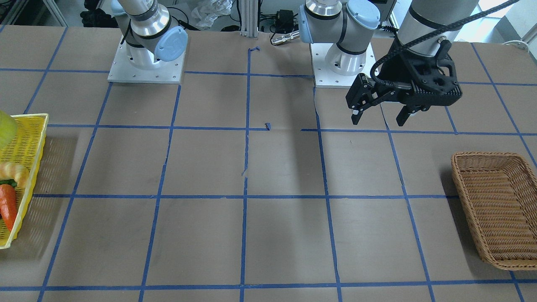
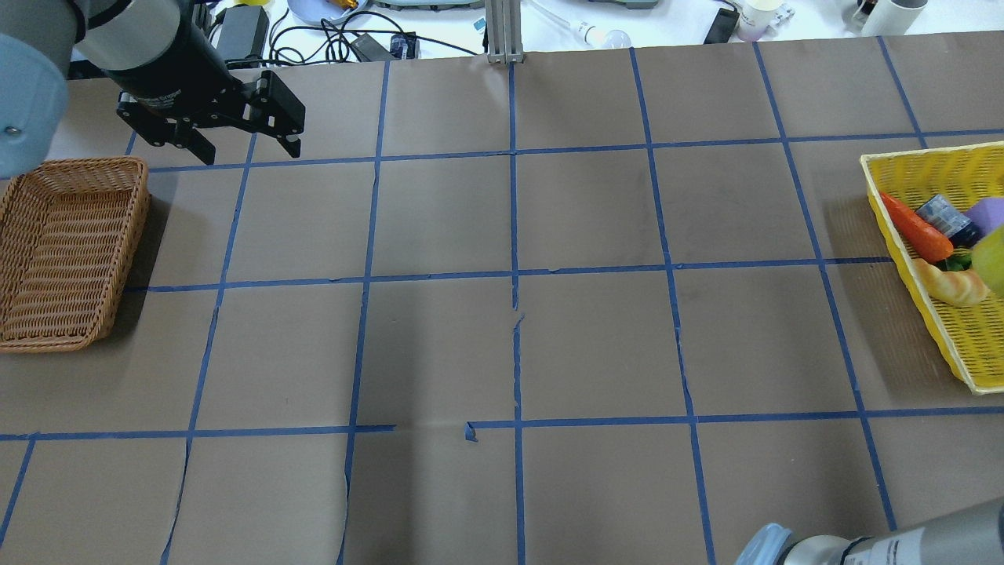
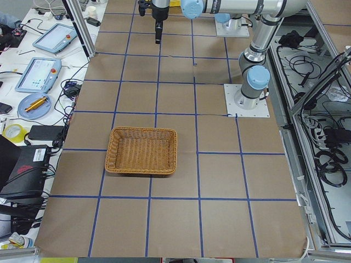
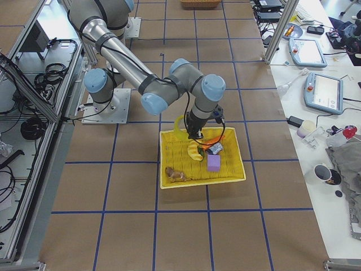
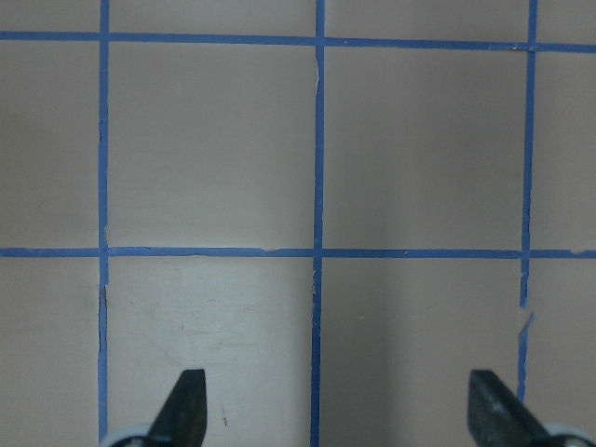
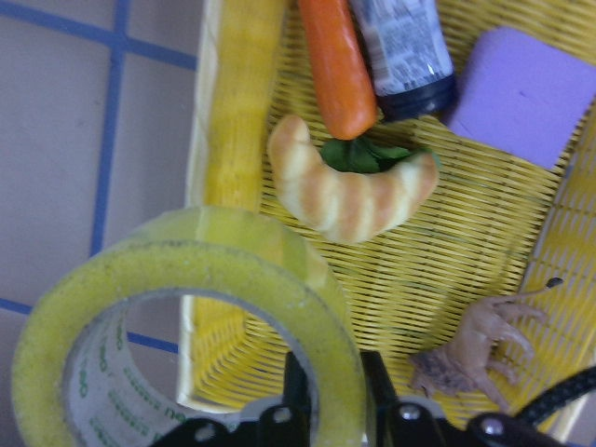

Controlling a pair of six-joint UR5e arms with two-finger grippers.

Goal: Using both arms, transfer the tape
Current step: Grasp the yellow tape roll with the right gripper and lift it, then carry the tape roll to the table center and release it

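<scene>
The yellow tape roll (image 6: 186, 279) fills the lower left of the right wrist view. My right gripper (image 6: 337, 396) is shut on its wall and holds it above the near-left corner of the yellow basket (image 6: 233, 140). The roll also shows at the frame edge in the front view (image 1: 6, 128) and the overhead view (image 2: 990, 255), and in the right side view (image 4: 180, 127). My left gripper (image 2: 249, 151) is open and empty, hanging over bare table beyond the wicker basket (image 2: 141, 235). It also shows in the front view (image 1: 379, 117) and the left wrist view (image 5: 337, 400).
The yellow basket (image 2: 902, 169) holds a carrot (image 6: 335, 65), a croissant (image 6: 345, 196), a purple block (image 6: 521, 93), a dark bottle (image 6: 405, 47) and a small brown figure (image 6: 475, 349). The wicker basket (image 1: 461, 176) is empty. Cables and devices lie beyond the table's far edge.
</scene>
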